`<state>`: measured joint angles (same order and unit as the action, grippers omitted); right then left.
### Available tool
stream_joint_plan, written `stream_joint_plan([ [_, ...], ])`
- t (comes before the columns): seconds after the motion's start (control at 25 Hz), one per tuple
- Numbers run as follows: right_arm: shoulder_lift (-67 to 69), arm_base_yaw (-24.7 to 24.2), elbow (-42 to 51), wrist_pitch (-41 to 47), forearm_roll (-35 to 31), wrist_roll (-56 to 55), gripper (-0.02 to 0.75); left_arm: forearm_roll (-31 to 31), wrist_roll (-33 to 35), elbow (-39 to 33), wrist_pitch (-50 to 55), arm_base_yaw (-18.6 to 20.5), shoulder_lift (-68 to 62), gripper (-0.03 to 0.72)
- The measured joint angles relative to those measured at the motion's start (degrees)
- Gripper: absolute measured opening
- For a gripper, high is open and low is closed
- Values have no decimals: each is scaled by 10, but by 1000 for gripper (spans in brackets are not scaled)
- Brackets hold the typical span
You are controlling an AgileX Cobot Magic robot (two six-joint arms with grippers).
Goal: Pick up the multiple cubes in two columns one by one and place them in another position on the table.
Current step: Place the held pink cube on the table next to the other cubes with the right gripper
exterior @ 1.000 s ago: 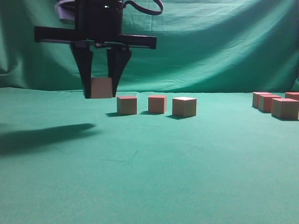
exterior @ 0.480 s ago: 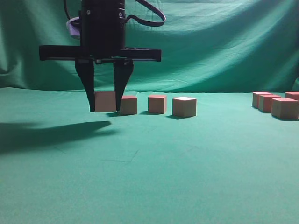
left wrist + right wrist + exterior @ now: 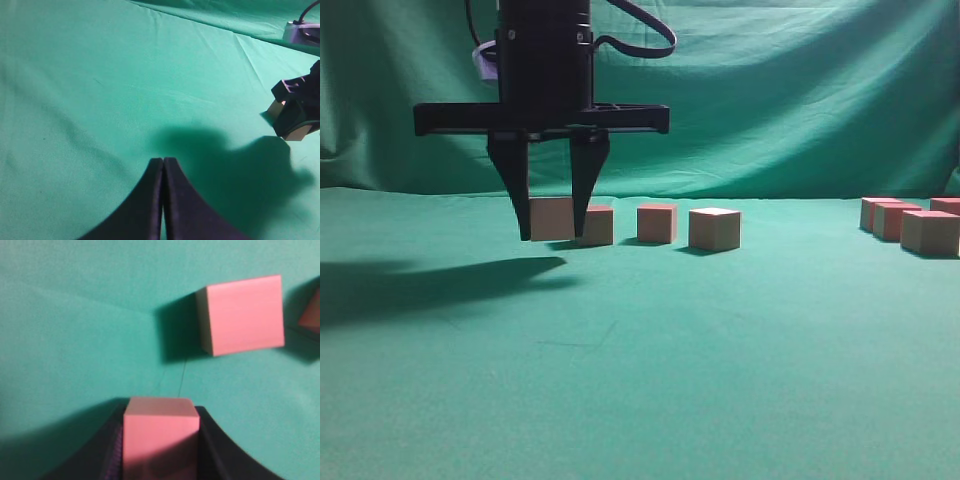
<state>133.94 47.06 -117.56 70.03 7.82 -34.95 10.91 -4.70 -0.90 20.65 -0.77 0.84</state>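
My right gripper (image 3: 552, 236) has reached over to the left of the exterior view and is shut on one cube (image 3: 551, 218), held low over the green table (image 3: 640, 380); whether it touches the cloth I cannot tell. In the right wrist view the held cube (image 3: 160, 432) fills the gap between the fingers of the right gripper (image 3: 160, 412). Right beside it stand three cubes in a row (image 3: 599, 225) (image 3: 657, 222) (image 3: 714, 229). My left gripper (image 3: 163, 161) is shut and empty above bare cloth, with the right gripper (image 3: 299, 107) to its right.
Several more cubes (image 3: 930, 232) cluster at the right edge of the table. One placed cube (image 3: 244, 315) lies just beyond the held one. A green cloth backdrop (image 3: 770, 90) hangs behind. A cable runs along my right arm.
My right gripper has come down and shifted slightly right with the cube, from above the row to level with it, next to the leftmost placed cube.
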Motion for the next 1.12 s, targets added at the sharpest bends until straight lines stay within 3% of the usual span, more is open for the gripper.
stream_joint_plan([
  [1.12,8,-1,0,-39,12,-5,261,0,0,0,0,0,0,0],
])
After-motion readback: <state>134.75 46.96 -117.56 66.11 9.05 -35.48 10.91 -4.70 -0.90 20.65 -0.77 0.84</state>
